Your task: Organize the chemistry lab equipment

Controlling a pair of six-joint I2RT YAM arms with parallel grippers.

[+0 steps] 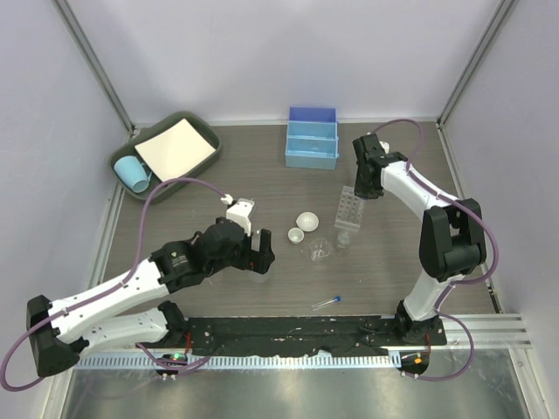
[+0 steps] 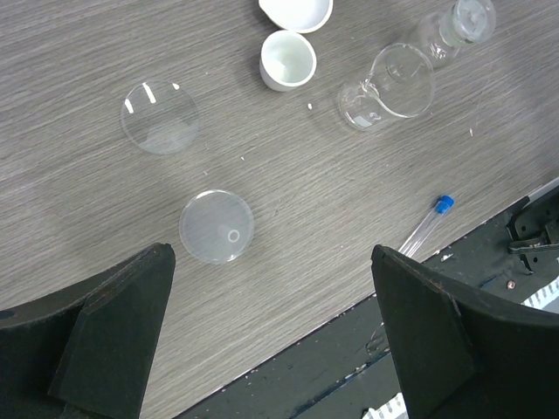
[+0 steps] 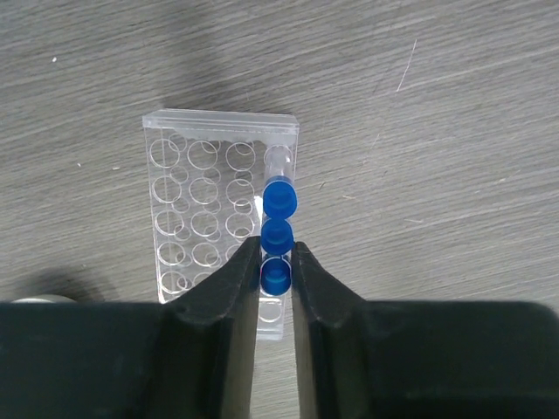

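Three blue-capped tubes (image 3: pixel 279 196) stand in one edge row of the clear rack (image 3: pixel 196 188), and a fourth tube (image 1: pixel 327 302) lies loose on the worktop (image 1: pixel 262 166), on the rack's base side. Left of the rack are two white dishes (image 1: pixel 307 221) and one beaker, and in front of the rack is one flask (image 2: pixel 458 22). The right tool (image 3: pixel 276 253) points down, pinched narrow on the nearest tube (image 3: pixel 276 278). The left tool (image 2: pixel 271 340) hovers wide open over two clear discs (image 2: pixel 217 227).

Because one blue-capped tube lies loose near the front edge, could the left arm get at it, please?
Probably yes: the loose tube lies alone on the table, and the open left gripper hovers nearby with nothing between.
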